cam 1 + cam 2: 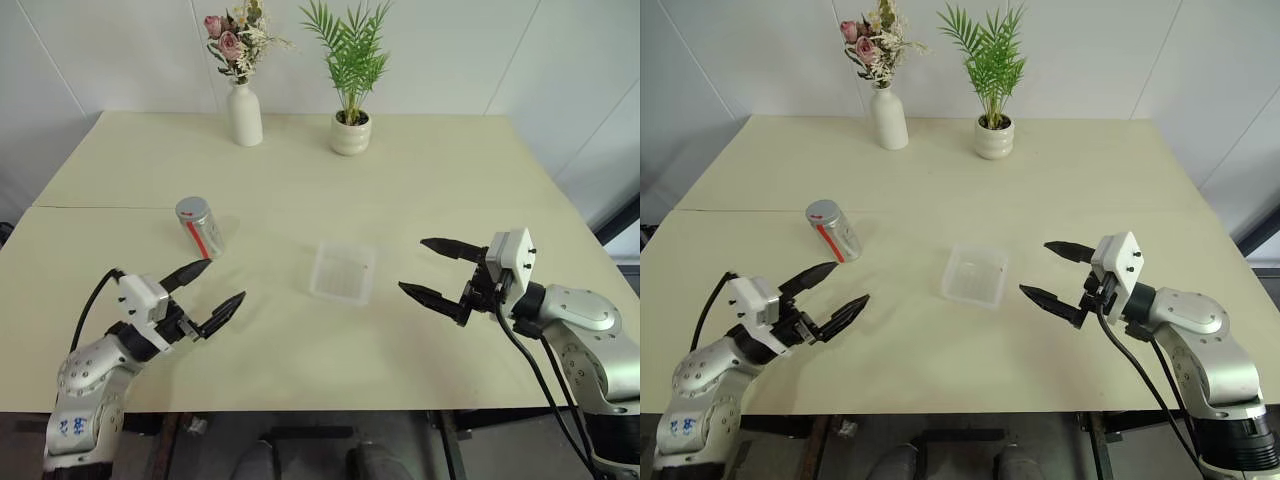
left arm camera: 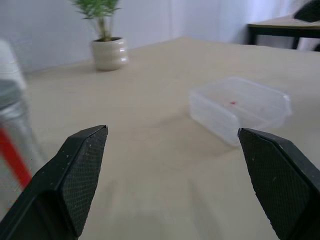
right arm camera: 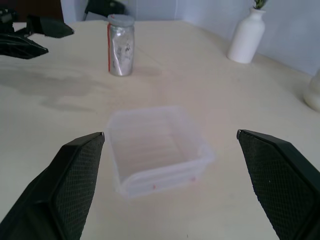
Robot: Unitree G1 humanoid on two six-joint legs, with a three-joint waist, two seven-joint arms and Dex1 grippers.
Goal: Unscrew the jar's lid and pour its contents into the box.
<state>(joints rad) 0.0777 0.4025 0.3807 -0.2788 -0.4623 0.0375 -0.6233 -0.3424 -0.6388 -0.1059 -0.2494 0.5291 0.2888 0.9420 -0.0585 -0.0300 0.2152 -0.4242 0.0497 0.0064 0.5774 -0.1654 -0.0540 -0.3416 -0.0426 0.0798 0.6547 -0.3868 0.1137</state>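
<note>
1. Left of centre in the head view, the jar [image 1: 200,227] stands upright on the table [image 1: 420,180], its lid [image 1: 191,210] still screwed on.
2. The box [image 1: 343,272] sits empty at mid-frame, well apart from the jar.
3. The left gripper [image 1: 212,293], lower left, and the right gripper [image 1: 437,270], right of the box, both gape wide, holding nothing.
4. Risk: a glancing approach could topple the jar, and it may roll away.
</note>
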